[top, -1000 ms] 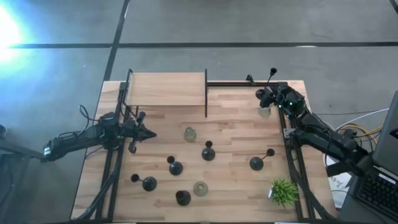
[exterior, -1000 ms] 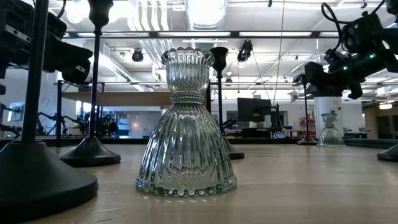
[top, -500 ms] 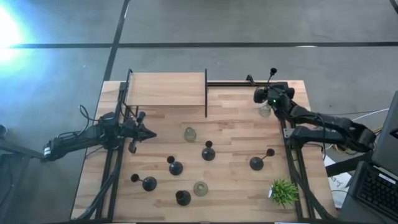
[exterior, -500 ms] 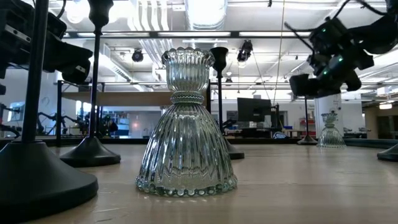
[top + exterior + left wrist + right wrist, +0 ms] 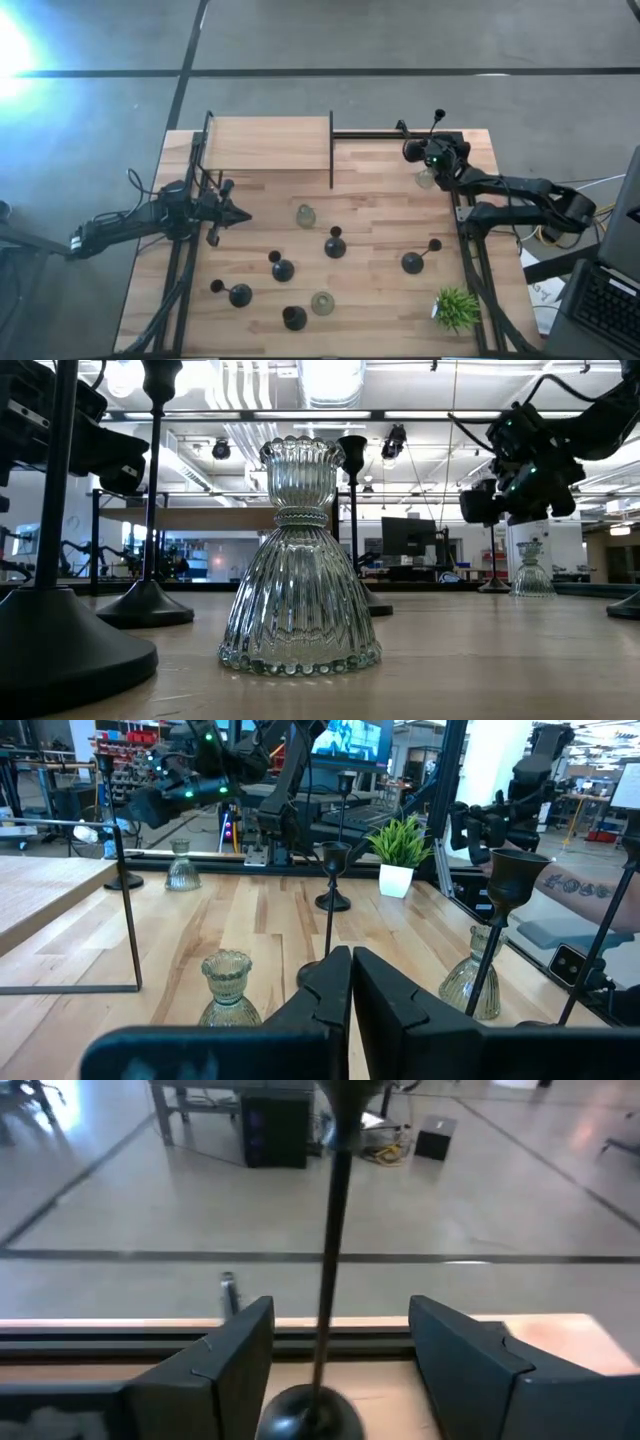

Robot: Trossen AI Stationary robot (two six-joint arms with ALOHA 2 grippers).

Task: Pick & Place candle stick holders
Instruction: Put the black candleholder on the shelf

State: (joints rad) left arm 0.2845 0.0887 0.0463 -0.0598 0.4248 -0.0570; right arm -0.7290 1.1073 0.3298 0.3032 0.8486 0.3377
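Overhead, table-level and two wrist cameras share one table [image 5: 380, 200].

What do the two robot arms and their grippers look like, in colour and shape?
Both arms are black, slim and jointed. The right gripper has a small green light beside it and a thin black cable looping above. The left gripper has two flat, dark fingers.

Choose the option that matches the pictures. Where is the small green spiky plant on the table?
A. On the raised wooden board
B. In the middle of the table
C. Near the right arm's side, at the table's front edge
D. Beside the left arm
C: the high view shows the green plant at the front edge on the right arm's side, apart from the black and glass holders in the middle.
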